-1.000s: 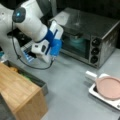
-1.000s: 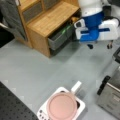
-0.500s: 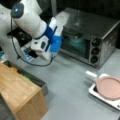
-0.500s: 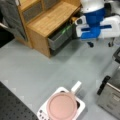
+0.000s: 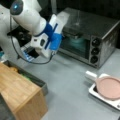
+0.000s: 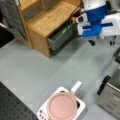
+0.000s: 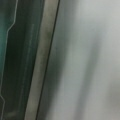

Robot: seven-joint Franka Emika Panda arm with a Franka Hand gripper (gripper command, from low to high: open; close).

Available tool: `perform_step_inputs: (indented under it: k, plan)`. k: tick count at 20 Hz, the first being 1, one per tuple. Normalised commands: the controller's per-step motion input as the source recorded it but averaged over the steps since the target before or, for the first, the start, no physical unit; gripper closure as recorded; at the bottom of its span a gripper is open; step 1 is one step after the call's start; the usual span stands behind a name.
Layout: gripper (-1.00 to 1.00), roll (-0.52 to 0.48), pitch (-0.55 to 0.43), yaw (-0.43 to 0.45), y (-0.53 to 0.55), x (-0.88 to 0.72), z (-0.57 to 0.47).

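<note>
Big grey desk (image 5: 72, 82), then the silver toaster oven (image 5: 87, 37) with its dark glass door, sitting at a front view's top right. The gripper (image 5: 63, 21) is right up against its door; the jaws stand wide open.

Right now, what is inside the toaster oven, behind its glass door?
Behind the glass of the toaster oven a blue-green shape shows in a front view; what it is cannot be told. The gripper, close to the door, covers the upper left part.
</note>
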Motion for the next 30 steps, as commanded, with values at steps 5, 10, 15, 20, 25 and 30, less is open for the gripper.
perform_step_inputs:
  k: [5, 10, 15, 20, 25, 30]
  plan:
    - [-1.00, -0.161, 0.137, 0.066, 0.15, 0.02, 0.28]
    - [-1.00, -0.134, 0.135, 0.078, 0.10, 0.06, 0.22]
    - [-1.00, -0.149, 0.144, 0.078, 0.02, 0.12, 0.17]
    - [-1.00, -0.154, 0.155, 0.061, 0.06, 0.16, 0.21]
    - [-1.00, -0.145, 0.156, 0.068, 0.12, 0.17, 0.22]
    - [-1.00, -0.172, 0.171, 0.070, 0.11, 0.19, 0.22]
